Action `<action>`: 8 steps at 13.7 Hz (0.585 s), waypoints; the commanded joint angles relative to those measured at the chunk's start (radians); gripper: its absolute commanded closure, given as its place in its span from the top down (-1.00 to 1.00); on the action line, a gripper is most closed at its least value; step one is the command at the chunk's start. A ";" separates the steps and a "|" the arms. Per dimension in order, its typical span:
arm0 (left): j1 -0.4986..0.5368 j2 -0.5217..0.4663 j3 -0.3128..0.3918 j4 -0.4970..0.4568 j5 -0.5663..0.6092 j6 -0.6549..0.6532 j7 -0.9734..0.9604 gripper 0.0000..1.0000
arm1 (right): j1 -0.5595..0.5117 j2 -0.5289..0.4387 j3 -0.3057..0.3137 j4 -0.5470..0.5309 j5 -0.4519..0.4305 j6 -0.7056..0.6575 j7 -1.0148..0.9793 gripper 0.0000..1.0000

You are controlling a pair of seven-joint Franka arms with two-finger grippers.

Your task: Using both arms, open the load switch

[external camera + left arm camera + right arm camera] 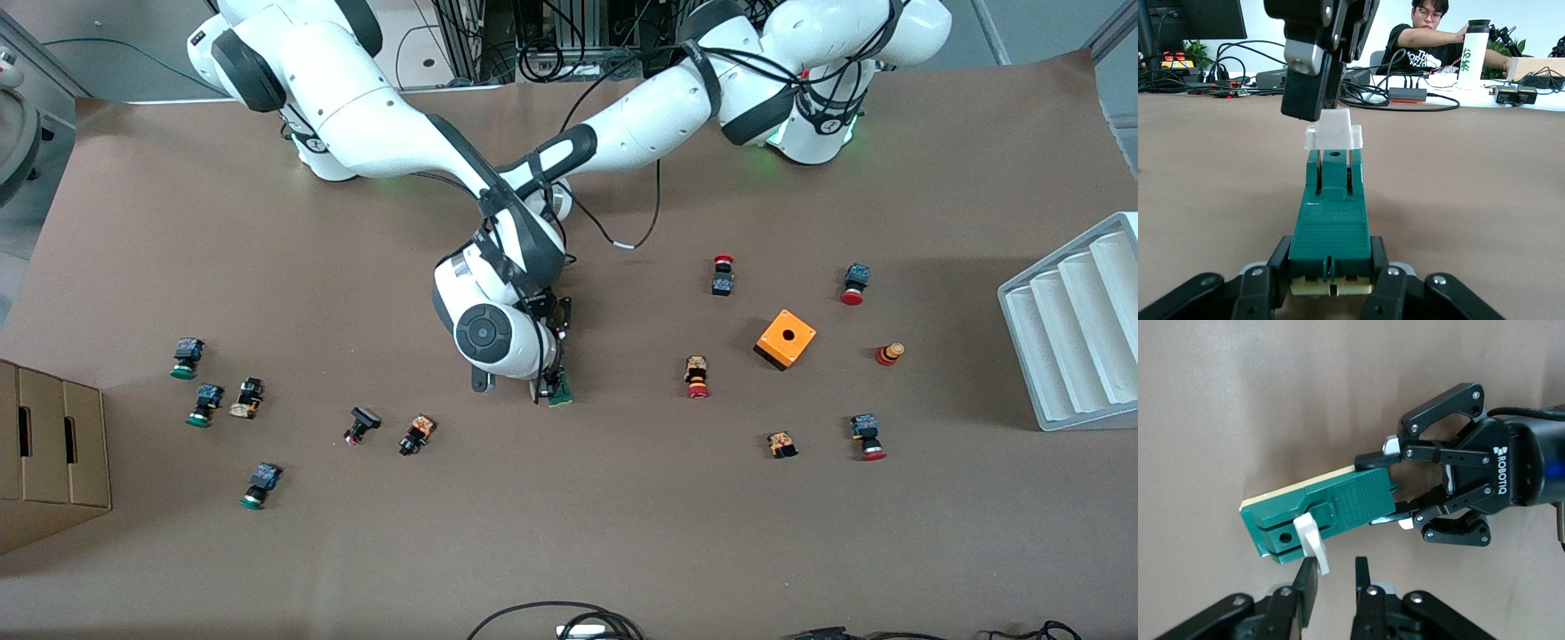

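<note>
The load switch (562, 393), a slim dark-green block on a cream base, lies mid-table. My left gripper (1330, 277) is shut on one end of it, a finger on each long side. At the block's other end a small white piece (1335, 133) sticks up. My right gripper (1336, 577) hangs over that end, its fingers a narrow gap apart with nothing between them. The tip of one finger (1306, 587) touches the white piece (1310, 540). In the front view the right arm's wrist (484, 333) covers most of both grippers.
An orange box with a hole (786, 339) and red-capped push buttons (697, 377) lie toward the left arm's end. Green-capped buttons (204, 404) and a cardboard box (49, 453) are toward the right arm's end. A white ribbed tray (1080, 329) stands at the table's edge.
</note>
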 commanded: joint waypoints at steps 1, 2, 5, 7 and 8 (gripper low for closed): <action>-0.011 0.038 0.001 0.021 0.003 0.011 0.002 0.00 | -0.009 -0.041 0.015 -0.061 0.004 -0.012 -0.015 -0.41; -0.011 0.038 0.001 0.021 0.003 0.011 0.002 0.00 | -0.009 -0.041 0.015 -0.062 -0.005 -0.012 -0.016 -0.41; -0.011 0.045 0.001 0.024 0.003 0.012 0.005 0.00 | -0.009 -0.041 0.015 -0.076 -0.014 -0.001 -0.018 -0.41; -0.011 0.043 0.001 0.025 0.003 0.014 0.007 0.00 | -0.008 -0.041 0.015 -0.084 -0.016 0.005 -0.019 -0.41; -0.011 0.043 0.001 0.025 0.003 0.012 0.005 0.00 | -0.008 -0.043 0.015 -0.090 -0.023 0.008 -0.019 -0.41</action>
